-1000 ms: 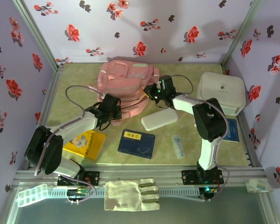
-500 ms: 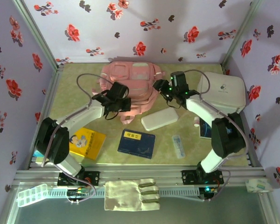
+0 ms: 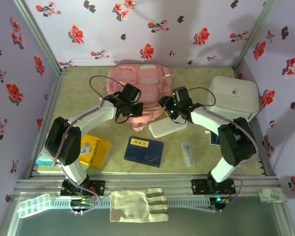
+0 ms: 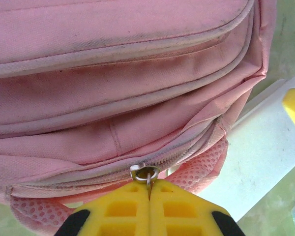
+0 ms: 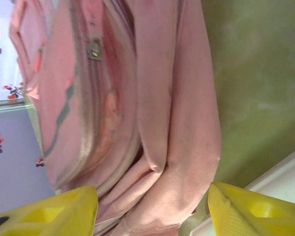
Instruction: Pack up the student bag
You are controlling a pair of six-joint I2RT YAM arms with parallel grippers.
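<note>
The pink student bag (image 3: 137, 81) lies flat at the back middle of the table, its zipped edge facing the arms. My left gripper (image 3: 132, 105) sits at the bag's near edge and is shut on the metal zipper pull (image 4: 146, 173), whose ring is pinched between the yellow fingertips (image 4: 148, 183). Pink fabric and the closed zip (image 4: 113, 98) stretch across that view. My right gripper (image 3: 165, 105) is open at the bag's near right corner. Its yellow fingers (image 5: 64, 211) stand wide on either side of a fold of the bag (image 5: 157, 123) without squeezing it.
A white pencil case (image 3: 168, 126) lies just below the right gripper. Toward the near edge lie a blue book (image 3: 144, 151), a yellow book (image 3: 94, 150) and a small clear packet (image 3: 188, 153). A white hard box (image 3: 233, 97) stands at the right. A pale work glove rests on the front rail.
The right gripper has opened and swung back to the bag's right corner. The left gripper, still shut, has moved right and farther back along the bag's near edge; the bag shifted.
</note>
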